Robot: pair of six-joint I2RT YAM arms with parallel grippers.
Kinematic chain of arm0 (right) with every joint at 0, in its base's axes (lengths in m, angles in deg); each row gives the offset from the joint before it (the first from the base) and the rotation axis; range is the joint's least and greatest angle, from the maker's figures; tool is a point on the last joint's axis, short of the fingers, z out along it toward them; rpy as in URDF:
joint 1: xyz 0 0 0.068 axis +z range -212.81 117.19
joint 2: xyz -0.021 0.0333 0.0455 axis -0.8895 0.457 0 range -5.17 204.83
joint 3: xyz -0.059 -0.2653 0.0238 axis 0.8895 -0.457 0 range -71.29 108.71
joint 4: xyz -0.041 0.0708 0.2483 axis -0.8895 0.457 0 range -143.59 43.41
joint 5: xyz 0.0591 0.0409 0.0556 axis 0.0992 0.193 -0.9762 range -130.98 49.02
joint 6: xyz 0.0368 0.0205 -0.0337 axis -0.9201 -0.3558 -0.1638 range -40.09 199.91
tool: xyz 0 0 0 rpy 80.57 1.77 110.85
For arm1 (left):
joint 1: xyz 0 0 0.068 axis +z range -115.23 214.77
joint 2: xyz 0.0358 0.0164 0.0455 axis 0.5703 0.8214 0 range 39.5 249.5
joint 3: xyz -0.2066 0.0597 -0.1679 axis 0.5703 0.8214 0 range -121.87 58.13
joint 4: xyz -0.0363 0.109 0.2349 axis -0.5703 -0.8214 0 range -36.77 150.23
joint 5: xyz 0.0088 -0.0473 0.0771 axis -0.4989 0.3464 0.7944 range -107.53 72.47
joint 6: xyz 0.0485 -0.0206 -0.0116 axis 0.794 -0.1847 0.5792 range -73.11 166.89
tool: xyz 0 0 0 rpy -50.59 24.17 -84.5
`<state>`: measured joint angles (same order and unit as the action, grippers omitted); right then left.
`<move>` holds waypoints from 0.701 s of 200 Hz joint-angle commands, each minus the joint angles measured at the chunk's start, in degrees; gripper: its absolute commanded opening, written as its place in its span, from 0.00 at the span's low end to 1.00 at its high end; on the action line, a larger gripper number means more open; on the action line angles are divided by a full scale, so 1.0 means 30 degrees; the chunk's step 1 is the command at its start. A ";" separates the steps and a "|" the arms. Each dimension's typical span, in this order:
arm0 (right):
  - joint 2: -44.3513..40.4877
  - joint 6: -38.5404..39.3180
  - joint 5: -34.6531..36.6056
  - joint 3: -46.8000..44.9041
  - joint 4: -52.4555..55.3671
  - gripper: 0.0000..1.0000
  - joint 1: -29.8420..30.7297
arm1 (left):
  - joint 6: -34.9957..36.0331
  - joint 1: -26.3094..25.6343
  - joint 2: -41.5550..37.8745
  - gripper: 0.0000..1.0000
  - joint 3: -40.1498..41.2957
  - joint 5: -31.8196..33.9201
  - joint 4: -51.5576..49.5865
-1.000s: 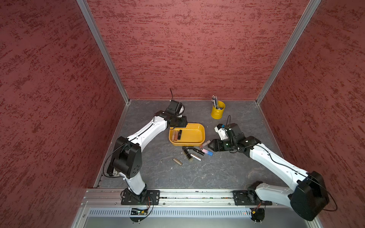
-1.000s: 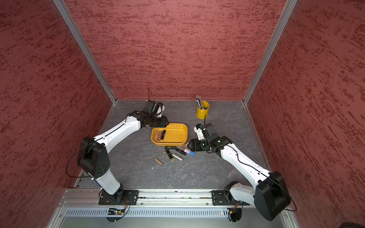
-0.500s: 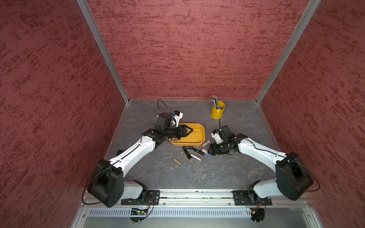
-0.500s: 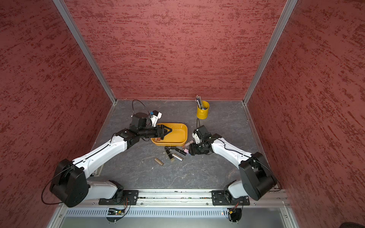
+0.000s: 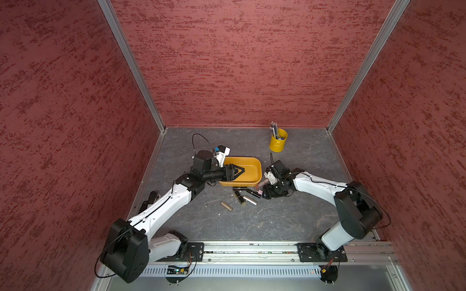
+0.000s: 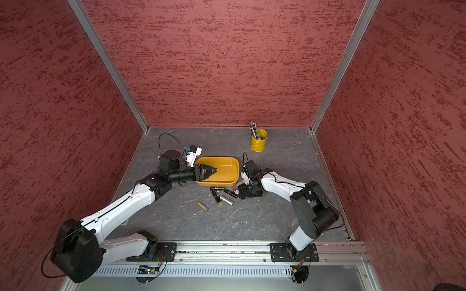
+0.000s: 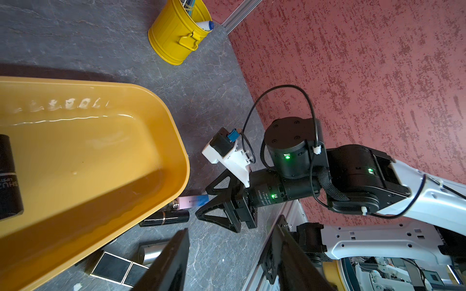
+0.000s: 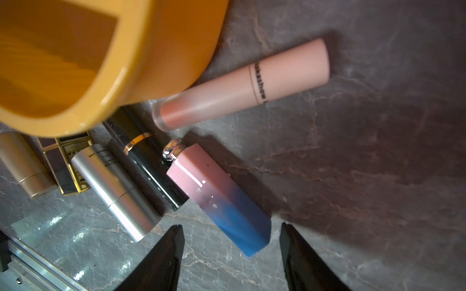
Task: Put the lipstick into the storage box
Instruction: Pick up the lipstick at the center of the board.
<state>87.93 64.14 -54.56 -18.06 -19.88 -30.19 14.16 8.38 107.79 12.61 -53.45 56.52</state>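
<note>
Our right gripper (image 8: 230, 226) was down low by the table. Its two fingers (image 8: 161, 262) were wide apart and held nothing. The blue end of the pink-and-blue lipstick (image 8: 216, 196) poked into the gap between them, but neither finger touched it. We think the fingers were spread like that so they could slide along both sides of it before squeezing. That lipstick lay flat on the grey table (image 8: 378, 151), just outside the storage box (image 8: 75, 118), so it was not put away yet.

A black lipstick with a gold ring (image 8: 151, 171) lay just beside it, maybe touching, and a silver lipstick (image 8: 116, 191) lay next to that one. That is why the pinch looked tricky to us. The finger on that side had only a thin space to fit into, and it could bump the black one. A pale pink tube (image 8: 242, 83) lay close by, with one end at the box wall.

Our left gripper (image 7: 230, 229) hung over the box. Its fingers were fairly wide apart too, with nothing between them. A dark lipstick (image 7: 7, 176) lay inside the box near it, so we guessed that this gripper was free to fetch another. The yellow pen cup (image 5: 278, 141) stood far back, well out of the way.
</note>
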 commanded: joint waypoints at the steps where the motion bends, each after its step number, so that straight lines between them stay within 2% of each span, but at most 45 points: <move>1: 0.0500 0.0472 0.0821 0.0600 -0.0217 0.65 0.0244 | 0.0115 0.0184 -0.0351 0.57 0.0318 -0.0235 0.0171; 57: 0.1235 0.0714 0.1033 0.0907 -0.0191 0.64 0.0595 | 0.0163 0.0507 -0.0440 0.57 0.0408 -0.0337 -0.0020; 140: 0.1853 0.0921 0.2433 0.1035 0.0187 0.55 0.1283 | 0.0047 0.0741 -0.0692 0.57 0.0772 -0.0433 0.0048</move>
<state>92.06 66.08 -50.43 -15.46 -19.79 -27.52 14.16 9.91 107.11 13.94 -53.71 56.39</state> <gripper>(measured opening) 0.554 0.572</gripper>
